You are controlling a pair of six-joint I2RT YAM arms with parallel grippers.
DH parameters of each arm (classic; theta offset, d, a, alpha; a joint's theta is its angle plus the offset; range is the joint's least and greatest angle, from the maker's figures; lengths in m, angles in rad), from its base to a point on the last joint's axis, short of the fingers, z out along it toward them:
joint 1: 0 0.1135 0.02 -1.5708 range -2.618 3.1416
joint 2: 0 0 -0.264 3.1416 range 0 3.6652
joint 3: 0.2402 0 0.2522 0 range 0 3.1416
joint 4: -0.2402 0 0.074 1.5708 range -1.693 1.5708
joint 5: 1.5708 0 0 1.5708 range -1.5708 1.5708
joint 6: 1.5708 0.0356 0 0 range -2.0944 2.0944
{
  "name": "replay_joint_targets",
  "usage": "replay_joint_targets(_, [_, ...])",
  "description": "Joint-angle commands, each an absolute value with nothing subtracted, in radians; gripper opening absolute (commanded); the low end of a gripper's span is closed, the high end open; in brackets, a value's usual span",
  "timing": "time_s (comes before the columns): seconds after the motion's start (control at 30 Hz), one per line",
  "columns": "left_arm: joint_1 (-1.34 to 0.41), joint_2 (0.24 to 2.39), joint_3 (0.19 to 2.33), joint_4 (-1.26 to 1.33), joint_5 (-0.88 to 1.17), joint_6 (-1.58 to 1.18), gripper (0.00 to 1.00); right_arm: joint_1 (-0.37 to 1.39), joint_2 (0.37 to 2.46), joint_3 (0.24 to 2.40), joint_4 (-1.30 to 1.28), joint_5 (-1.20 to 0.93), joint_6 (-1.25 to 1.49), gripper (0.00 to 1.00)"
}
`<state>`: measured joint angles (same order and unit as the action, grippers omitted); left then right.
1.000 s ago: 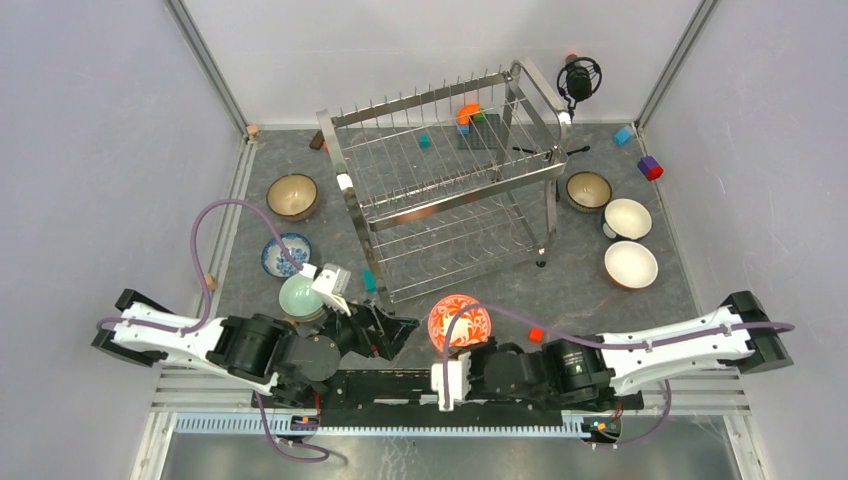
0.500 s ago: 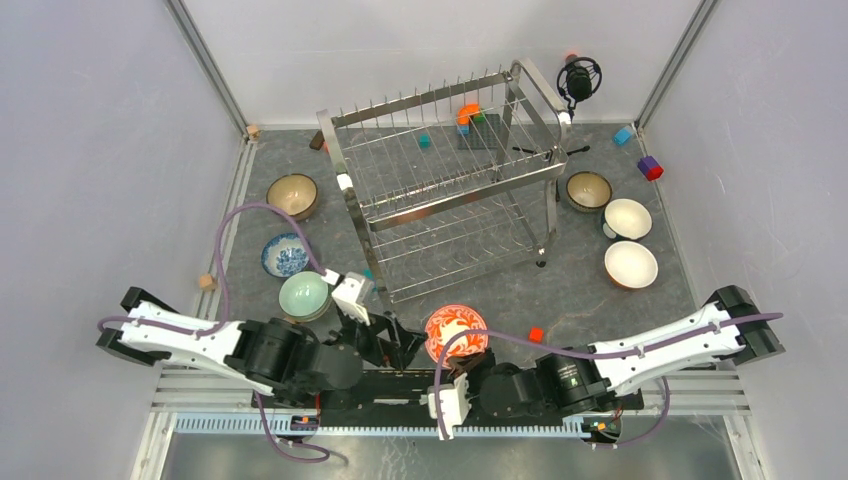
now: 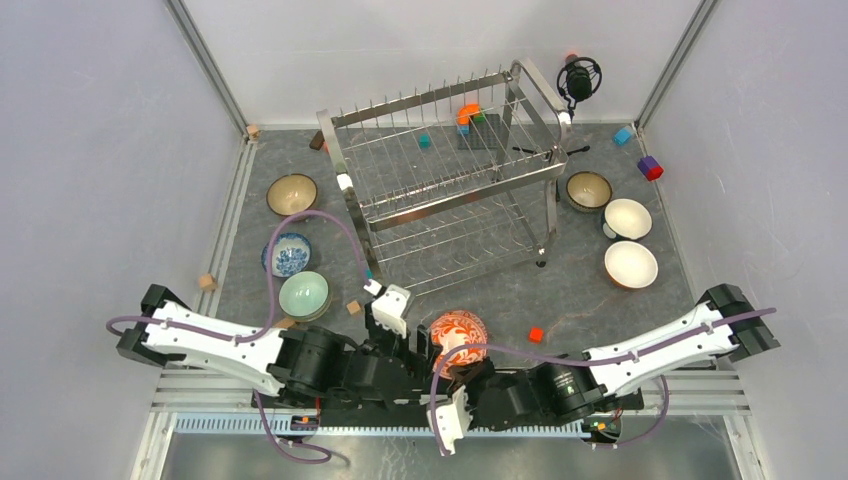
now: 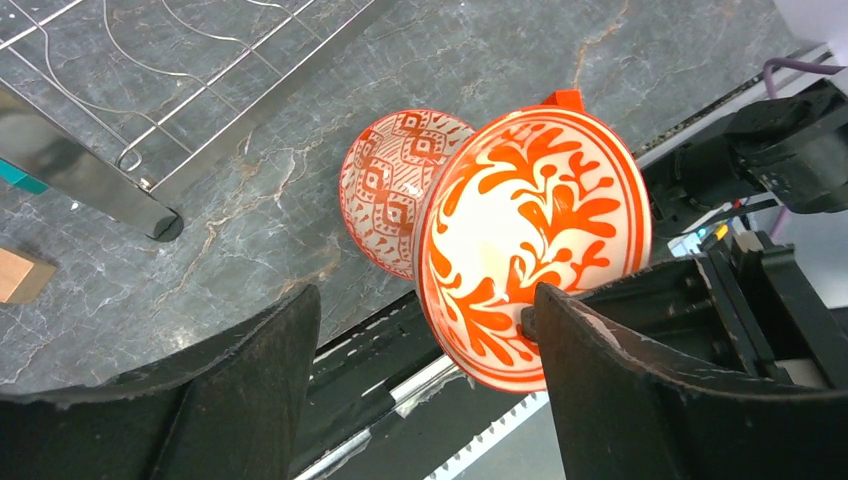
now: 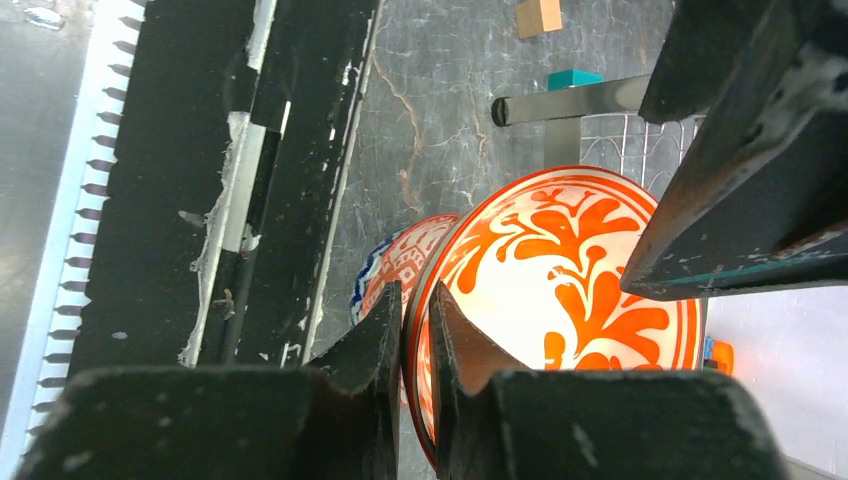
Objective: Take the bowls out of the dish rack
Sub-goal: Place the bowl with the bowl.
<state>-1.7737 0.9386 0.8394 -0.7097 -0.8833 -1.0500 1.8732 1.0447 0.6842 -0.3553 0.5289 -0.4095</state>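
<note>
The red-and-white floral bowl (image 3: 458,330) is held tilted in the air near the table's front edge. My right gripper (image 3: 458,360) is shut on its rim; the right wrist view shows the two fingers (image 5: 415,330) pinching the rim of the bowl (image 5: 560,260). My left gripper (image 3: 418,346) is open beside it, with the bowl (image 4: 530,240) between its wide jaws (image 4: 425,390). The steel dish rack (image 3: 450,180) stands at the middle back with no bowls in it. A brown bowl (image 3: 292,194), a blue-and-white bowl (image 3: 287,254) and a pale green bowl (image 3: 303,294) sit on the left.
A brown bowl (image 3: 588,190) and two white bowls (image 3: 627,218) (image 3: 630,264) sit right of the rack. A black microphone tripod (image 3: 578,78) stands at the back right. Small blocks lie about: red (image 3: 535,334), tan (image 3: 353,307) (image 3: 207,282), blue (image 3: 623,135).
My left gripper has moved a little right and down, closer to the floral bowl. My right gripper has drawn back toward the near edge and tilted the floral bowl in the air.
</note>
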Motion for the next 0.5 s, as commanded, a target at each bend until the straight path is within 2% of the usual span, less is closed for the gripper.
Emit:
replay_joint_targets(0.0, [-1.755,0.974,0.879,-0.724,-0.902,-1.048,0.83,1.905,1.055,0.738,-0.331,0.584,-0.418,0.0])
replay_joint_targets(0.1, [-1.726,0.985,0.869,-0.72,-0.882,-1.059,0.78,1.921,1.066,0.741,-0.339,0.599,-0.413,0.0])
replay_joint_targets(0.23, [-1.7,0.994,0.858,-0.702,-0.849,-1.05,0.62,1.93,1.071,0.74,-0.337,0.613,-0.411,0.0])
replay_joint_targets(0.47, [-1.678,1.029,0.854,-0.69,-0.803,-1.045,0.62,1.933,1.064,0.738,-0.33,0.606,-0.416,0.0])
